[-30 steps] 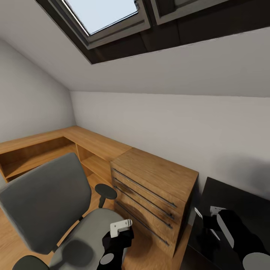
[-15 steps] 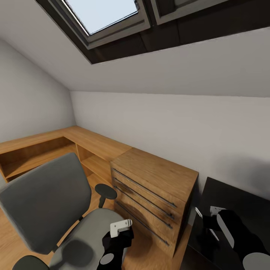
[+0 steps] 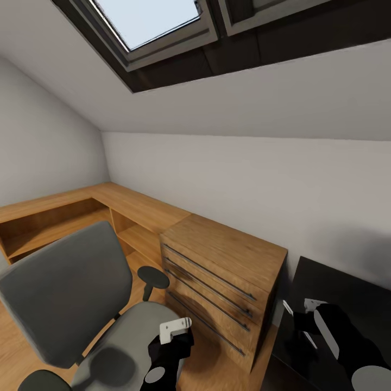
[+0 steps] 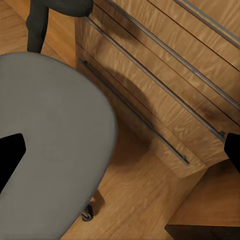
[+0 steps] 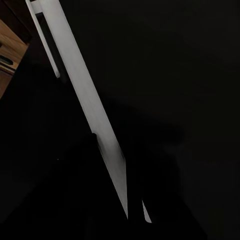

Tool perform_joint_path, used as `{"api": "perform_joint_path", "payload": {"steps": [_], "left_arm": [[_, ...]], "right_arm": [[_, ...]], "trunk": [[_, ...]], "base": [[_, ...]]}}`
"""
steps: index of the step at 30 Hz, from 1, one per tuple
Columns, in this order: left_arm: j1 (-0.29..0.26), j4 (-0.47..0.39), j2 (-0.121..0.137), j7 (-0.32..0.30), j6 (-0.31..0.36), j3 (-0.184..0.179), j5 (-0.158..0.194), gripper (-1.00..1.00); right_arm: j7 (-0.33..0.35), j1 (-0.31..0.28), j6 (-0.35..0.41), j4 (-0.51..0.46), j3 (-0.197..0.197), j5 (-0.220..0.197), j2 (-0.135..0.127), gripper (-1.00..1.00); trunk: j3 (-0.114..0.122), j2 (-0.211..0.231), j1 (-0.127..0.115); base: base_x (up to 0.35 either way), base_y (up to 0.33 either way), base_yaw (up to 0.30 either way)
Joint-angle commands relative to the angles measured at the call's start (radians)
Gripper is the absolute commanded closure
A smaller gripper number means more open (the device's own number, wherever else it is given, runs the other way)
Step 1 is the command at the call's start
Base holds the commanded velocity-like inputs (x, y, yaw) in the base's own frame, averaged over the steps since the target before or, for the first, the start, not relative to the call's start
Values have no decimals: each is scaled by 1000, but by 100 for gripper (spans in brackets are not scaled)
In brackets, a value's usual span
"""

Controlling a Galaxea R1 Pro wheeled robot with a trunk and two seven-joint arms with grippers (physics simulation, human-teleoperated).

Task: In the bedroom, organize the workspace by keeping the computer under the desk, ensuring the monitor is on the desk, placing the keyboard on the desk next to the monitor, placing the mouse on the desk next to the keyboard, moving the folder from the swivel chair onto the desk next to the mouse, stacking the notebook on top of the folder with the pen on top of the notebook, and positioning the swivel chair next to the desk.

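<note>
The grey swivel chair (image 3: 70, 288) stands at the lower left, and nothing lies on the part of its seat (image 4: 45, 140) that shows. My left gripper (image 3: 175, 328) hangs open over the seat's edge, beside the oak dresser; its dark fingertips (image 4: 10, 157) sit far apart. The black desk (image 3: 347, 288) is at the lower right. Over it, my right gripper (image 3: 303, 321) is shut on the thin white pen (image 5: 82, 90), which sticks out of the gripper (image 3: 286, 308) above the dark top (image 5: 175, 75).
An oak dresser (image 3: 222, 271) with bar handles (image 4: 165, 75) stands between chair and desk. A low oak shelf unit (image 3: 65, 217) runs along the walls behind the chair. The sloped ceiling holds a skylight (image 3: 146, 21). Oak floor (image 4: 145, 195) shows between seat and dresser.
</note>
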Motion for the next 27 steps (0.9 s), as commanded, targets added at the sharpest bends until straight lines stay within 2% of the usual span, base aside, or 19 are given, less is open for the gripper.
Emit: {"api": "perform_joint_path", "payload": {"steps": [1, 3, 12, 15, 17, 23, 25, 27], "left_arm": [[-1, -2, 1, 6, 8, -2, 1, -100], [-1, -2, 1, 6, 8, -2, 1, -100], [-1, -1, 1, 6, 8, -2, 1, -100], [-1, 0, 1, 6, 8, -2, 2, -100], [-1, 1, 1, 6, 8, -3, 2, -100], [-1, 1, 0, 6, 8, -3, 2, -100], [-1, 1, 0, 7, 8, -5, 1, -100], [-1, 1, 0, 7, 8, -6, 1, -100]], "right_arm": [[1, 0, 5, 0, -2, -2, 0, 100], [1, 0, 5, 0, -2, -3, 0, 100], [2, 0, 4, -20, -1, -3, 0, 100], [2, 1, 6, -72, -1, -3, -1, 100], [2, 7, 47, -189, -2, -4, 0, 100], [1, 33, 111, -342, -7, -8, 1, 100], [2, 55, 144, -421, -34, -10, 4, 100], [2, 60, 153, -441, -47, -10, 6, 100]], "trunk": [[-1, -1, 0], [-1, -1, 0], [27, 62, -34], [36, 83, -46], [43, 97, -54], [61, 139, -77], [68, 153, -84], [74, 167, -92]], "base": [[0, 0, 0], [0, 0, 0], [0, 0, 0], [0, 0, 0], [0, 0, 0], [0, 0, 0], [-3, 0, 0], [-49, 0, 0]]}}
